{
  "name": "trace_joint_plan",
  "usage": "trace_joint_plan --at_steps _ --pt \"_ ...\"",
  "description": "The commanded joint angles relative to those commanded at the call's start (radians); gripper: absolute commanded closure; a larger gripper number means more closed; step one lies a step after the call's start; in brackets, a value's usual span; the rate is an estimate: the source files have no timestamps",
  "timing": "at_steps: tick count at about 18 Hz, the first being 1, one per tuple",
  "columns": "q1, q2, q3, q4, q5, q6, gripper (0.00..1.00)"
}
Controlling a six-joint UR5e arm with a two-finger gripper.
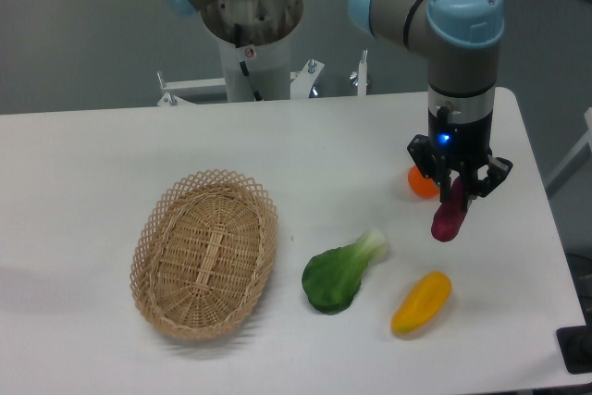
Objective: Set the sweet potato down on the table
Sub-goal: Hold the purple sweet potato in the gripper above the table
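The sweet potato [450, 216] is a slim reddish-purple tuber hanging nearly upright at the right side of the white table [111, 136]. My gripper [459, 188] points down at a slight tilt and is shut on its upper end. The tuber's lower tip hangs well above the tabletop.
A round orange fruit [422, 183] lies just behind and left of the gripper, partly hidden by it. A yellow-orange pepper [421, 302] lies in front of the gripper. A green leafy vegetable [341, 272] is at centre, and an oval wicker basket [204, 252] stands left.
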Motion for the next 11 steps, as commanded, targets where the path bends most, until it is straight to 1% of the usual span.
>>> trace_joint_plan --at_steps 11 --pt "0.0 -0.002 -0.012 0.003 0.005 -0.002 0.83"
